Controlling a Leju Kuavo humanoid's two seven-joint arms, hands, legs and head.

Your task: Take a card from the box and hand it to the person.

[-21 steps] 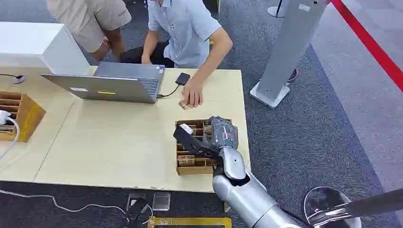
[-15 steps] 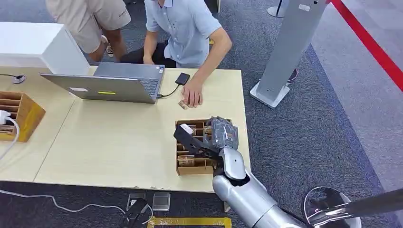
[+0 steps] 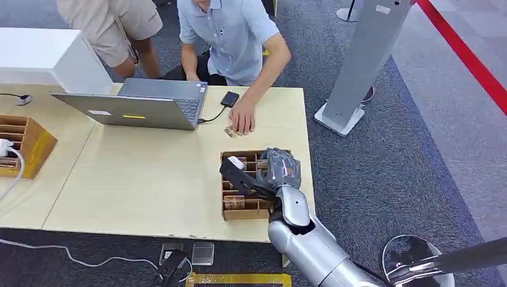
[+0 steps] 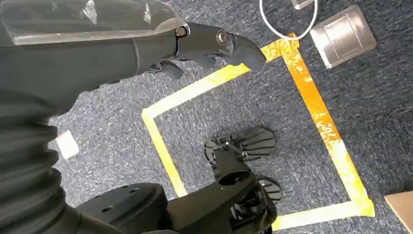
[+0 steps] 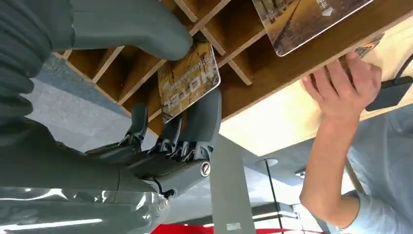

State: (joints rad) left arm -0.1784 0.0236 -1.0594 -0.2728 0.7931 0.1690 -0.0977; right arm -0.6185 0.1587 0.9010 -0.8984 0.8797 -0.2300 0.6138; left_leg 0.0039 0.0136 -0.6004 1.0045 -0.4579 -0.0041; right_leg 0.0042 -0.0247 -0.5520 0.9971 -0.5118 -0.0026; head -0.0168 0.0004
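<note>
Right hand [image 5: 160, 122] is in the box [image 3: 242, 206] on the bench [image 3: 149, 173], thumb and fingers [image 5: 195, 122] pinching a card [image 5: 187, 80], not lifted clear yet. Left hand [image 4: 160, 44] hangs released. Handover to the person's hand [image 3: 242, 121] remains.

The box [image 3: 242, 206] sits on the table [image 3: 149, 179] under the right hand [image 3: 276, 169]. A card [image 5: 189, 80] lies between thumb and fingers [image 5: 204, 122]. Beyond the fingertips, the person's hand [image 3: 241, 119] rests on the table.

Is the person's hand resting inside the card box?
No, the person's hand rests on the table, just beyond the card box.
</note>
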